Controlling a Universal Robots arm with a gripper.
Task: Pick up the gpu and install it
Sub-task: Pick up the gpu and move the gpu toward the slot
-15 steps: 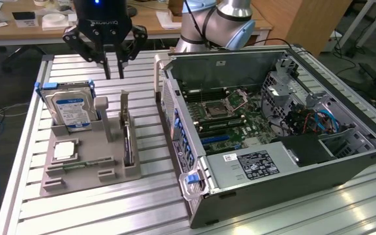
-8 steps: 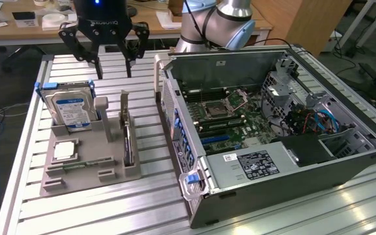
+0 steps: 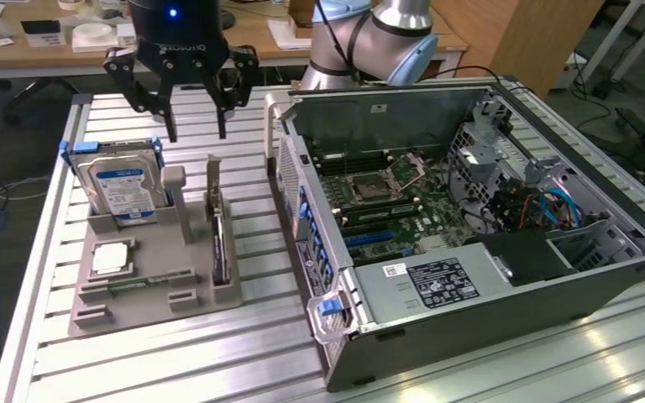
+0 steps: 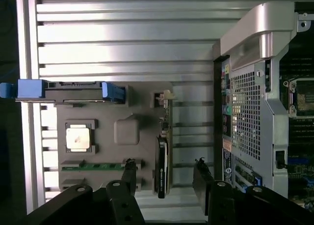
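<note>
Gripper (image 3: 196, 124) hangs over the 12 o'clock end of the grey holder tray (image 3: 171, 252) (exterior view). Its fingers are spread wide with nothing between them. In the wrist view the gpu (image 4: 162, 161) runs along the gap between the two fingertips, so the approach looks lined up with the card (my reading).

The gpu stands on its long edge in a slot along the tray's 3 o'clock side, pale bracket (image 3: 212, 175) at the far end. Upright like this, both flat faces are free for the fingers.

Hard drive (image 3: 121, 186) sits at 11 o'clock and processor (image 3: 112, 259) at 8 o'clock, both apart from the card.

Room: the computer case (image 3: 502, 323) wall stands near at 3 o'clock, but the finger on the other side gets the narrower lane. The case is open on top, with its blue slots (image 3: 373, 239) exposed.
</note>
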